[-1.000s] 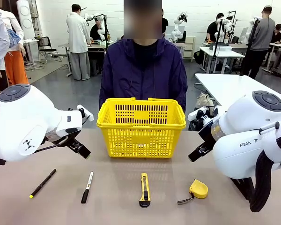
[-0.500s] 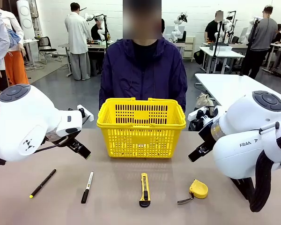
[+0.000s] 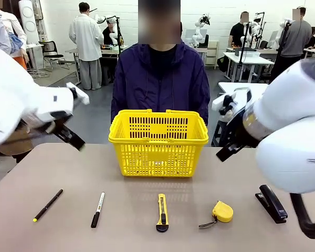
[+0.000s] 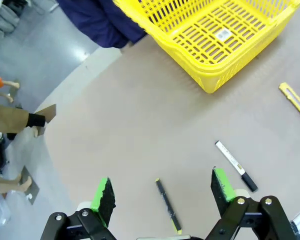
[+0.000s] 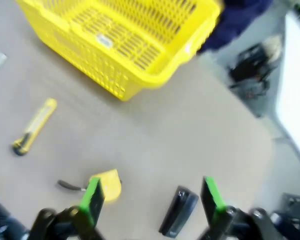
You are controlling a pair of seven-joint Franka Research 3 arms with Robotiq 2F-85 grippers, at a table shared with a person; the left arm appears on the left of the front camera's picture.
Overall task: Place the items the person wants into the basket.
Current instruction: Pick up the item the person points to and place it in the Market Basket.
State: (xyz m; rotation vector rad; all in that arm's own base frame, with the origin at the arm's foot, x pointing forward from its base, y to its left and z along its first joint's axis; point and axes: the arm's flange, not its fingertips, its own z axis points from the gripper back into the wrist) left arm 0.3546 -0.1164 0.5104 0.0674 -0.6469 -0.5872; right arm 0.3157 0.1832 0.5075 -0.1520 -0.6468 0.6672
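The yellow basket [image 3: 158,142] stands mid-table in front of the person [image 3: 160,79] in the dark jacket. Along the near edge lie a thin black pen [image 3: 48,205], a black marker [image 3: 97,209] and a small yellow tape measure [image 3: 222,211]. My left gripper [image 4: 162,186] hangs open high above the pen [image 4: 167,206], with the marker [image 4: 235,165] to one side. My right gripper [image 5: 151,192] is open too, above the tape measure [image 5: 106,185]. Both hold nothing.
A yellow-and-black utility knife [image 3: 162,212] lies between the marker and the tape measure. A black stapler [image 3: 273,203] rests at the near right, also seen as the stapler [image 5: 179,210] under my right gripper. Bare tabletop surrounds the basket.
Both arms have lifted and swung outward from their low resting pose. The right arm's move has uncovered the stapler. The items on the table have not moved.
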